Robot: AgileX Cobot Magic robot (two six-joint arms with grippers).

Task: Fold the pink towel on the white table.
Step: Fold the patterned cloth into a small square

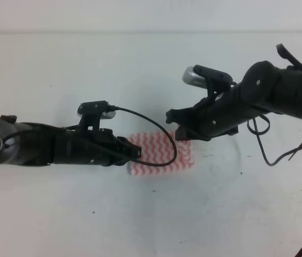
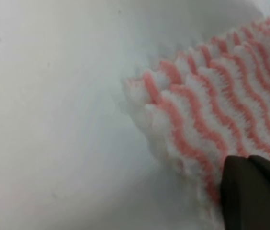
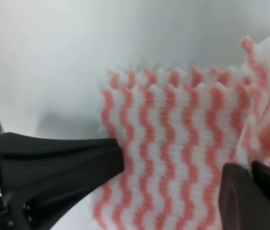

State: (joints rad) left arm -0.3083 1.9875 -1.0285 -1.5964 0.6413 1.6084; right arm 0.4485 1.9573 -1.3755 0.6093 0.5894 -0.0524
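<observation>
Fingers of right gripper spread apart over pink towel on white tabletop; left gripper at towel edge, state unclear.

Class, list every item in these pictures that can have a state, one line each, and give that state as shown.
Pink-and-white wavy-striped cloth towel: lying on the table, layered edges show it already folded over.
Large plain white table: bears the towel.
Left black gripper: at the towel's left edge; open or shut cannot be told.
Right black gripper: open, fingers spread over the towel.
</observation>
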